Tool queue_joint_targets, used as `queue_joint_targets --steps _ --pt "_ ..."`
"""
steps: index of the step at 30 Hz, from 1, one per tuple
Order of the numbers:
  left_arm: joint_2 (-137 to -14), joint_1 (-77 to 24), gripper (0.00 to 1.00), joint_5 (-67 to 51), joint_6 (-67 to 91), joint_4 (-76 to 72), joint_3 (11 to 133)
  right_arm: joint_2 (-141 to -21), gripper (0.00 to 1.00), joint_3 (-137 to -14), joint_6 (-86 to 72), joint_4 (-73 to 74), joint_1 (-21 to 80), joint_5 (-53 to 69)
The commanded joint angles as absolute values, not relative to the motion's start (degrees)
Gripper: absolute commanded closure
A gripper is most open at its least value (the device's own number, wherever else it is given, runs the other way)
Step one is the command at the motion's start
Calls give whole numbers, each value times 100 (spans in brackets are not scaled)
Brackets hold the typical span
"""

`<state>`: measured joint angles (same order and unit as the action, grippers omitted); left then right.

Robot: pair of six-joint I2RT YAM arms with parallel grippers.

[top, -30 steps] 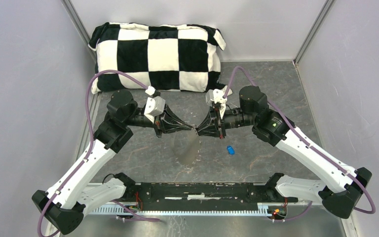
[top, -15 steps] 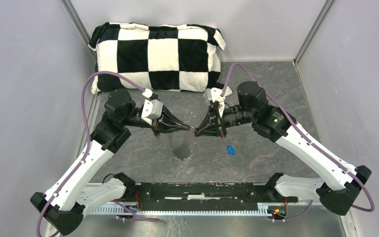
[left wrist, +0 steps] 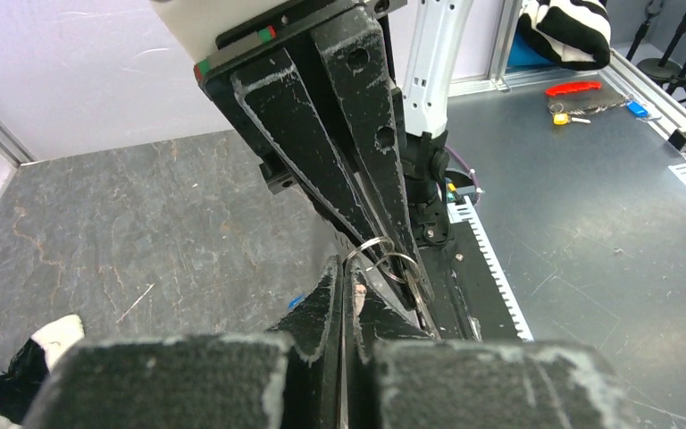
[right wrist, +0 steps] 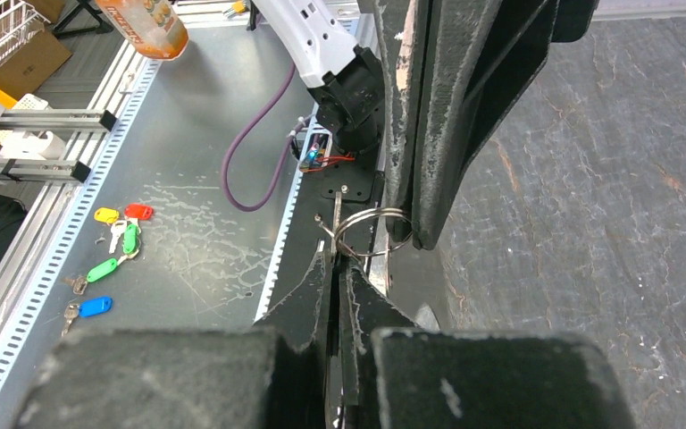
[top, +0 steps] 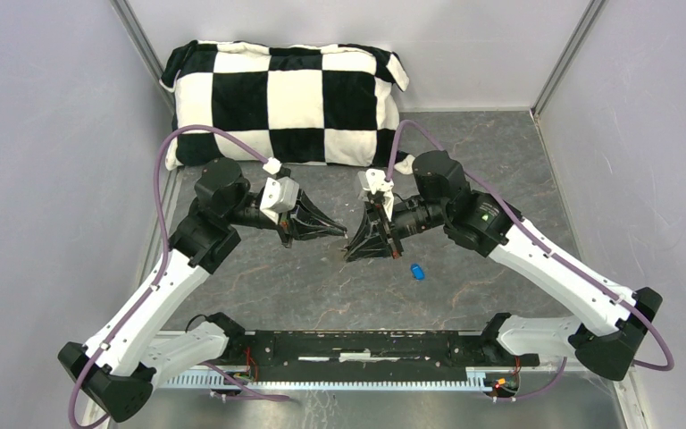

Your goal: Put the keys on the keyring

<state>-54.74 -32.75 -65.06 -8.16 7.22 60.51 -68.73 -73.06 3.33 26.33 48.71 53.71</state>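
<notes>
- The keyring (left wrist: 384, 259) is too small to make out at the centre of the top view, where the left gripper (top: 347, 234) and right gripper (top: 350, 254) meet.
- Left wrist view, lower centre: the blue key (left wrist: 295, 302) shows only as a sliver behind a finger.
- Right wrist view, centre: a thin metal strip (right wrist: 338, 210) rises from the closed fingertips, its lower end hidden.
- Left wrist view, upper right: the pillow (left wrist: 581, 22) is cut by the edge.

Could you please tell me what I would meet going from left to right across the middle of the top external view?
left gripper → right gripper → blue-headed key. The checkered pillow at the back spans all three, so it is left out of the order.
</notes>
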Motion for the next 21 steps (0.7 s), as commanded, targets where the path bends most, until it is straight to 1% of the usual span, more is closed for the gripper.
queue_joint_targets --steps 1,7,13,21 --pt "-5459 -3270 98 -6498 -665 358 6251 -6894 99 -7665 422 2705 4946 5189" --pt "-5403 -3270 98 -6548 -654 476 6191 -6896 99 -8080 514 2996 4926 4607" --pt "-5322 -3274 98 -6547 -636 573 6145 -6761 99 -8011 641 3262 4904 4202" --pt "-5292 -3270 98 -6510 -624 572 6118 -6825 99 -8064 747 3655 4901 4136"
